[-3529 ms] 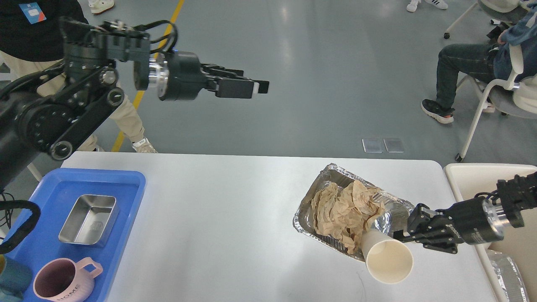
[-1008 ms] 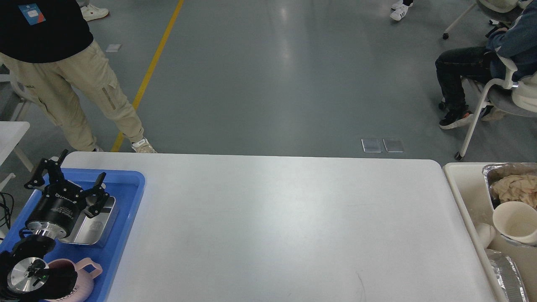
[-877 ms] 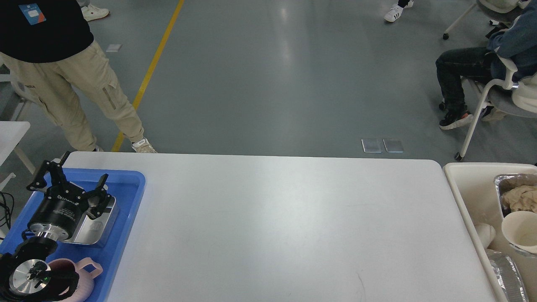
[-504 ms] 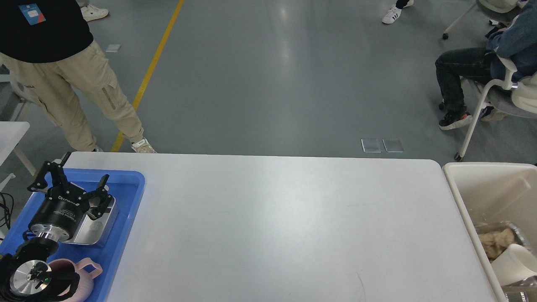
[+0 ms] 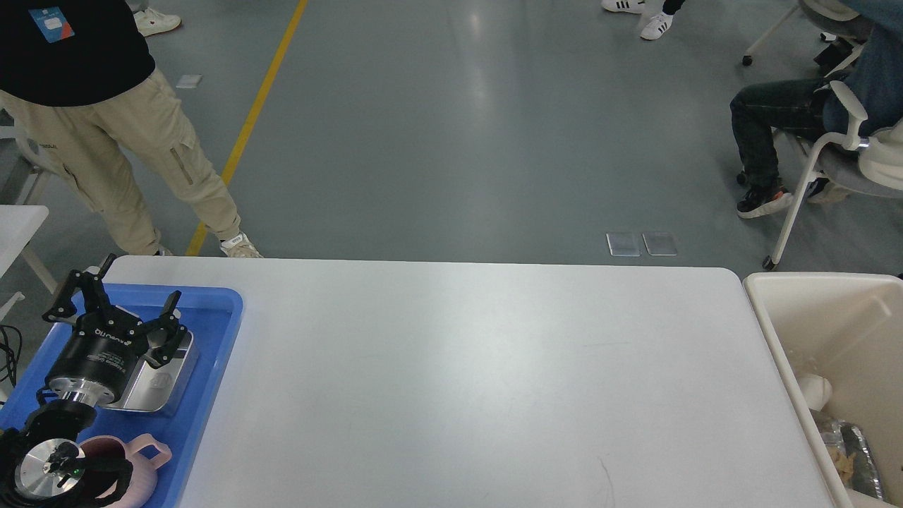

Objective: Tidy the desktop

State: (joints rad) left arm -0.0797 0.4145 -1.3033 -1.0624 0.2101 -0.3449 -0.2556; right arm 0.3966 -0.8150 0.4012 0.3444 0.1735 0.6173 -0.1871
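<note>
One view only, from the head. White desktop [image 5: 465, 381] filling the lower middle, bare across its surface apart from a faint dark scratch near 5 o'clock. Left gripper [image 5: 116, 305] at 9 o'clock, fingers spread wide over the steel container [image 5: 164, 381] in the blue tray [image 5: 219, 331], just as half a second ago; no shift in its pose. Pink mug [image 5: 144, 469] at 8 o'clock in the same tray, partly hidden behind the arm's wrist. Right gripper out of sight. Beige bin [image 5: 811, 289] at 3 o'clock beside the desktop's right edge: foil container [image 5: 853, 455] now sunk to the bottom corner, only a crumpled strip showing, paper cup gone from sight where half a second back both sat higher in the bin. Small white object [image 5: 816, 389] resting against the bin's inner wall. Person in beige trousers [image 5: 120, 155] standing at 10 o'clock, seated person [image 5: 783, 120] at 2 o'clock.
</note>
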